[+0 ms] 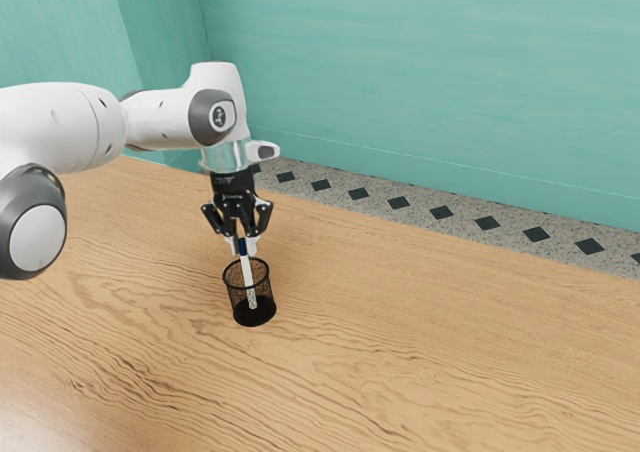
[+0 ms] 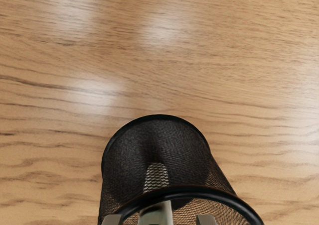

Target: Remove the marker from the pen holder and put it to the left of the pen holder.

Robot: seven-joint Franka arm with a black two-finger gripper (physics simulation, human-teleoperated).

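A black wire-mesh pen holder, round and open-topped, (image 1: 236,297) stands upright on the table, between seven and eight o'clock from the middle of the exterior view. In it is a slim marker with a white barrel and a dark blue upper part (image 1: 248,277). The marker's lower part is down inside the holder and shows through the mesh; its upper part rises past the rim, leaning a little short of twelve o'clock in the exterior view. In the wrist view the pale barrel also lies within the curve of the rim (image 2: 192,189), partly behind the weave.

The rim is a smooth, dark, rounded band, and the holder's base looks dark. The table (image 1: 420,342) is of warm tan wood with wavy brown grain and soft patches of shine. Beyond it, toward two o'clock, runs a speckled grey floor with dark diamond shapes (image 1: 400,203), below a teal wall (image 1: 430,72).

The white arm with grey joint covers (image 1: 60,127) comes in from nine o'clock and bends at its wrist so that the black gripper (image 1: 242,244) points down over the holder, at the marker's blue upper part. Whether the gripper is open or closed on the marker, I cannot tell.
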